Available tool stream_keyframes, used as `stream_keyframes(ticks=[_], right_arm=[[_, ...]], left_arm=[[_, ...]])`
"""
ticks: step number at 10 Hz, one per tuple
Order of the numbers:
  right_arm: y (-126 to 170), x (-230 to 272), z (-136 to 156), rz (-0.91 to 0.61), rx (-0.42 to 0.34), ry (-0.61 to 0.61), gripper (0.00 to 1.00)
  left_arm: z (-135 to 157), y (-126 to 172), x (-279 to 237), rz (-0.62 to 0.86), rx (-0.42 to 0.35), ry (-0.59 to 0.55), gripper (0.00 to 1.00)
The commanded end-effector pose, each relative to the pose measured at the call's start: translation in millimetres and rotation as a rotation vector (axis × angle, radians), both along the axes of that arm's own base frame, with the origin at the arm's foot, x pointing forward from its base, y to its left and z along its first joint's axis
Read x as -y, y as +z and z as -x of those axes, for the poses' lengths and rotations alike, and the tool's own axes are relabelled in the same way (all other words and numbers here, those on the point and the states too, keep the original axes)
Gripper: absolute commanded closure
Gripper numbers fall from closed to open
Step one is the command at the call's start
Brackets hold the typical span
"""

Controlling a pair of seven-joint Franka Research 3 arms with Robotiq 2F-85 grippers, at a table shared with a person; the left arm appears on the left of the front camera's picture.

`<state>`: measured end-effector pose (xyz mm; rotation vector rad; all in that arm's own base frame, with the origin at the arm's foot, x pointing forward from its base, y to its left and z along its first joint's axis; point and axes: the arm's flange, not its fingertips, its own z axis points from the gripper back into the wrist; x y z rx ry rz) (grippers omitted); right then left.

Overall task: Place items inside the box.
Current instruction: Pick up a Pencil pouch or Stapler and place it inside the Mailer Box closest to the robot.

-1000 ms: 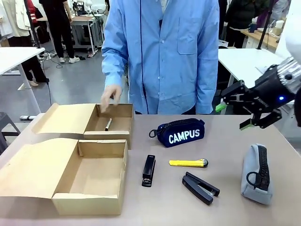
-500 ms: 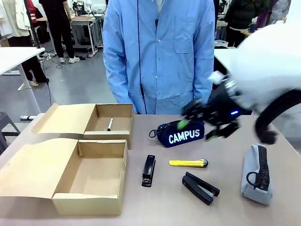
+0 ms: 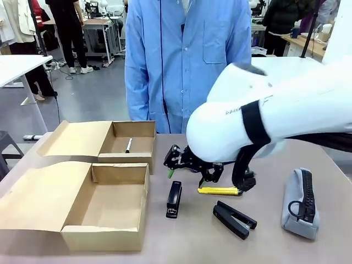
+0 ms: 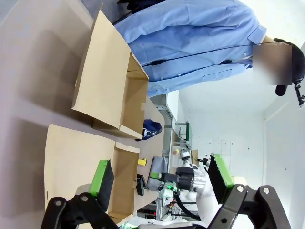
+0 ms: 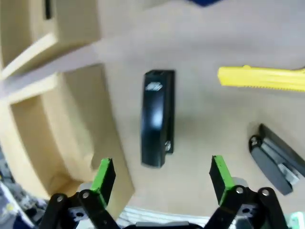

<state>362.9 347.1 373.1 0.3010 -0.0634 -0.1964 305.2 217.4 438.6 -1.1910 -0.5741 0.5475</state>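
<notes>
Over closed black stapler | right gripper, jaws spread | arm lettering illegible

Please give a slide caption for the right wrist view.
Open right gripper poised above a black stapler, next to a cardboard box.

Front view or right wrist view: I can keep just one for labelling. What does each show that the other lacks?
Front view adds the person, the grey case and the right arm with its white shell. Right wrist view adds a top-down look between the right gripper and its open pads at the closed stapler. Both share that stapler, the yellow knife, the open stapler and the near box.
</notes>
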Motion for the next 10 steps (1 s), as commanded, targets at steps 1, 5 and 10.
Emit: stream_keyframes(ticks=[1, 5, 10], right_arm=[[-22, -38, -32, 0.060, -0.074, -0.033, 0.00], [-54, -55, -51, 0.159, -0.134, -0.025, 0.00], [-67, -66, -47, 0.222, -0.191, 0.076, 0.48]], left_arm=[[1, 0, -1, -0.002, 0.024, -0.006, 0.00], [1, 0, -1, -0.002, 0.024, -0.006, 0.00], [1, 0, -1, -0.002, 0.024, -0.006, 0.00]])
